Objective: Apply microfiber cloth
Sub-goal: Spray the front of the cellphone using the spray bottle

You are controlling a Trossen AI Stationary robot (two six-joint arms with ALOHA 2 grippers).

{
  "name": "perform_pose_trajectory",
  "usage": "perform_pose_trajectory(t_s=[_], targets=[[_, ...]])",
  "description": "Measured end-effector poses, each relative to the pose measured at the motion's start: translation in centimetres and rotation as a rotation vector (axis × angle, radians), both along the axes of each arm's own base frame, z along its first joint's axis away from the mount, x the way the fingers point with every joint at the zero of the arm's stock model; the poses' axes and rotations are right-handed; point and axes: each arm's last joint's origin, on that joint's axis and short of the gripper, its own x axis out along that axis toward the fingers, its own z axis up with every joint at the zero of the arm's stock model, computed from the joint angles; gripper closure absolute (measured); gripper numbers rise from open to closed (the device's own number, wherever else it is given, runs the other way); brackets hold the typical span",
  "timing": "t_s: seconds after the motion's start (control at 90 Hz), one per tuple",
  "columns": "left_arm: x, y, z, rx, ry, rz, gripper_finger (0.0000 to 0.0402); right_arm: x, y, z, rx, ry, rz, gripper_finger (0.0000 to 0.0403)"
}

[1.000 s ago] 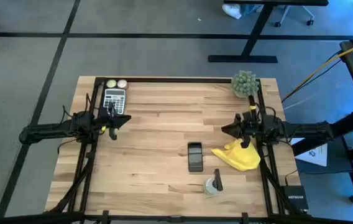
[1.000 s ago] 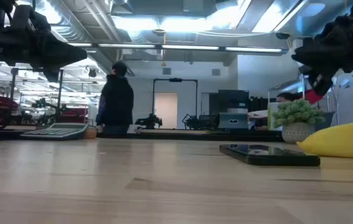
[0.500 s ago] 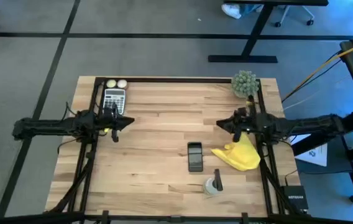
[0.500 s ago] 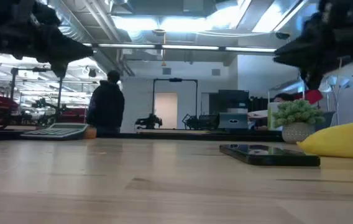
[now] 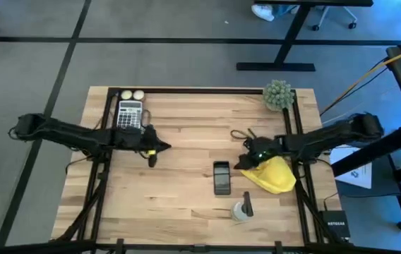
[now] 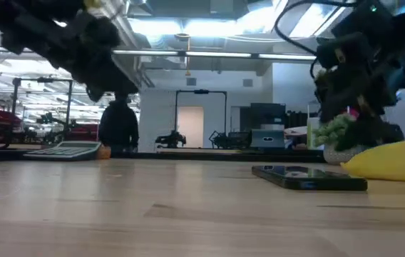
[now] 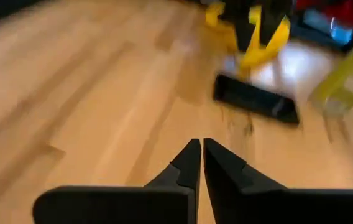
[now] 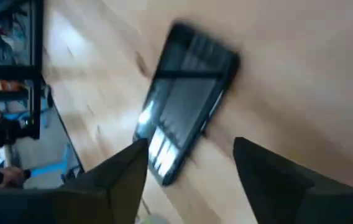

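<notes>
The yellow cloth lies bunched and wrinkled on the wooden surface, at three o'clock from the black phone. The right gripper, fingers spread, hovers at the cloth's ten o'clock edge. The left gripper, fingers pressed together, hangs at the phone's ten o'clock.

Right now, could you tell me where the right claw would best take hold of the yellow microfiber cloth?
Probably the raised fold at the microfiber cloth's phone-side edge, coming from above. The cloth lies bunched beside the smartphone, and the open right claw hovers over that edge.
</notes>
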Motion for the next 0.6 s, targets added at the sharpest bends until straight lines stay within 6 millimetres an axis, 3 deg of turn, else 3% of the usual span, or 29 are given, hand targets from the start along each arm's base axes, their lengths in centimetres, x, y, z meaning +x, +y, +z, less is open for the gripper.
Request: perform_pose_trajectory(t_s=[0.367,0.6], targets=[[8.3,-2.8,-2.9,0.089,0.101,-0.21,0.0401,1.5,1.8,-3.0,0.048,0.064,-0.1,0.0157],[12.6,-3.5,-6.1,0.054,0.144,-0.288,0.0401,2.5,1.9,-2.6,0.014,0.065,-0.126,0.0157]])
